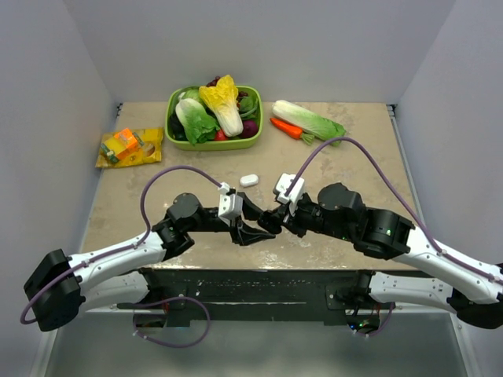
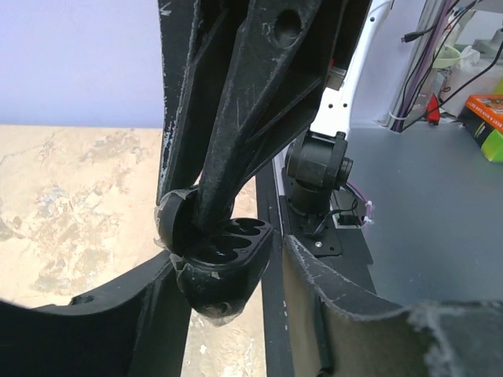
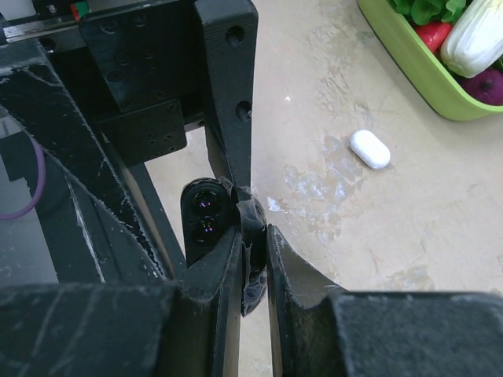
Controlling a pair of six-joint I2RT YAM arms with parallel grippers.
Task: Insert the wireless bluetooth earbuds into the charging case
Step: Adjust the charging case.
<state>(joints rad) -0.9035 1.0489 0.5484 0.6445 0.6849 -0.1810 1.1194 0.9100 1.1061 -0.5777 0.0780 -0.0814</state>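
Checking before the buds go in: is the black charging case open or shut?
Open. The black charging case shows exposed wells in the left wrist view; the right gripper pinches what looks like its lid.

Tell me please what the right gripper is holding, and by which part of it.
The right gripper holds the open black charging case: its jaws are shut on the thin part beside the sockets, apparently the lid.

Basket sits mid far edge, packets toward the far-left corner, cabbage and carrot to its right. A capsule lies before it. The charging case is nearer still, between left gripper and right gripper.
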